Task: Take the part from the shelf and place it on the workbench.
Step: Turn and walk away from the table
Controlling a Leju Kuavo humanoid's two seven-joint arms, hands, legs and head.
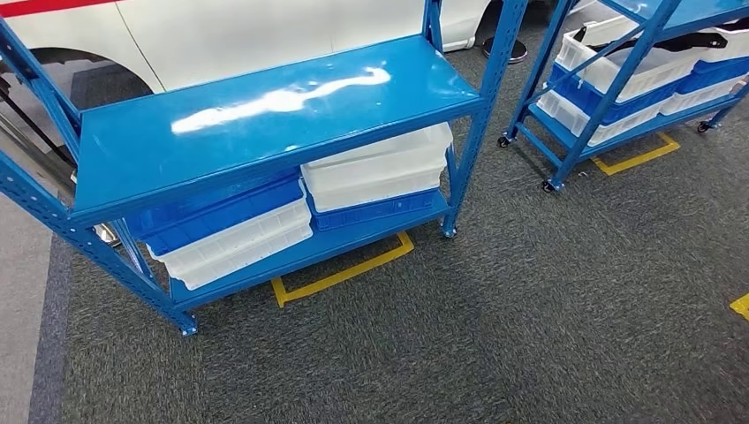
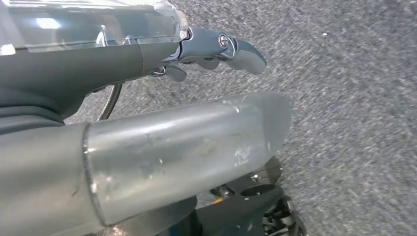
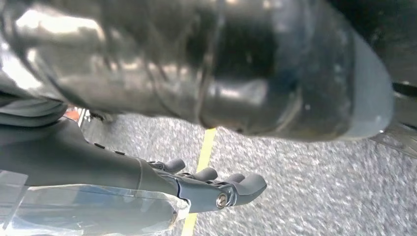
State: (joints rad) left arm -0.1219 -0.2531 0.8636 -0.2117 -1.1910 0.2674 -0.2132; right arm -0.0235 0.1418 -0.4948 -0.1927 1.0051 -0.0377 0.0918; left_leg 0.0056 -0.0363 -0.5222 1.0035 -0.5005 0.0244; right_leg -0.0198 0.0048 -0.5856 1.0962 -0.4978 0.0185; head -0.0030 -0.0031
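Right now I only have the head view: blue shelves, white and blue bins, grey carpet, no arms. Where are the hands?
Observer: The left hand shows in the left wrist view, over grey carpet, holding nothing.
Operator: Fingers spread or closed?
Observer: They lie loosely together, slightly curled, with nothing between them.
Operator: And the right?
Observer: The right hand also holds nothing; it is above carpet crossed by a yellow floor line.
Operator: Any part near either hand?
Observer: None in the wrist views; both look at the floor.

We stand in a car workshop: blue wheeled shelf racks (image 1: 265,124) with parts bins (image 1: 380,168), a white car (image 1: 247,31), yellow floor markings (image 1: 344,274).
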